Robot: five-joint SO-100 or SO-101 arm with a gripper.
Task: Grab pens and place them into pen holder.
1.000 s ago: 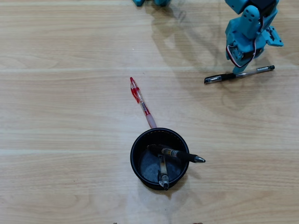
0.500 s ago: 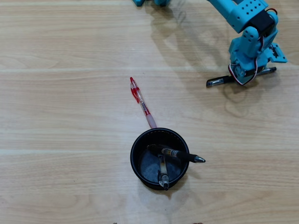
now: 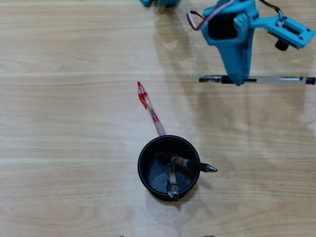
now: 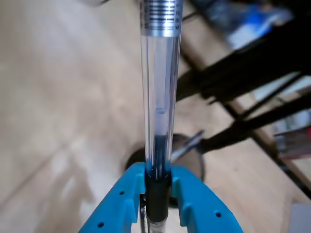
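Observation:
My blue gripper [image 3: 237,79] is at the upper right of the overhead view, shut on the clear pen [image 3: 276,79], which sticks out level to both sides. In the wrist view the blue fingers [image 4: 121,204] clamp that pen [image 4: 158,97] near its dark end [image 4: 156,187], above the table. The black pen holder [image 3: 141,165] stands lower centre and shows blurred behind the pen in the wrist view [image 4: 194,155]. It holds the black pen with chrome band [image 3: 190,164] and the grey pen [image 3: 172,185], both leaning over the rim. The red pen [image 3: 149,107] lies on the table, its lower end at the holder's far rim.
The light wooden table [image 3: 69,123] fills the overhead view. Part of the arm's blue base [image 3: 159,2] shows at the top edge. In the wrist view, dark blurred bars of a stand reach in over the table's edge at the right.

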